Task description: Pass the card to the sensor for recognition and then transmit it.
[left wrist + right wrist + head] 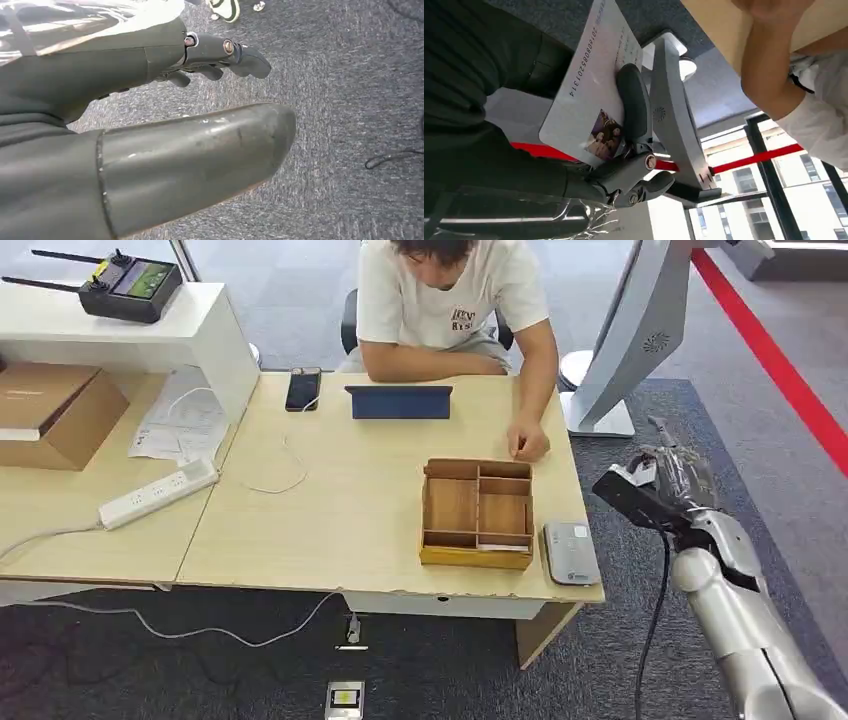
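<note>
My right hand (668,480) is raised off the table's right side, beyond the edge, and holds a white card (591,95) with printed numbers and a small photo; a dark finger (634,105) presses across the card's face. In the head view the card (634,476) shows as a small white patch at the hand. The grey card sensor (570,553) lies flat on the table's front right corner, left of and below the hand. My left hand (150,115) hangs over grey carpet with fingers apart and holds nothing.
A wooden compartment box (477,513) stands just left of the sensor. A person sits at the far side, one hand (527,444) resting on the table near the box. A blue tablet stand (399,401), phone (303,389) and power strip (158,493) lie further left. A grey kiosk stand (620,340) rises at right.
</note>
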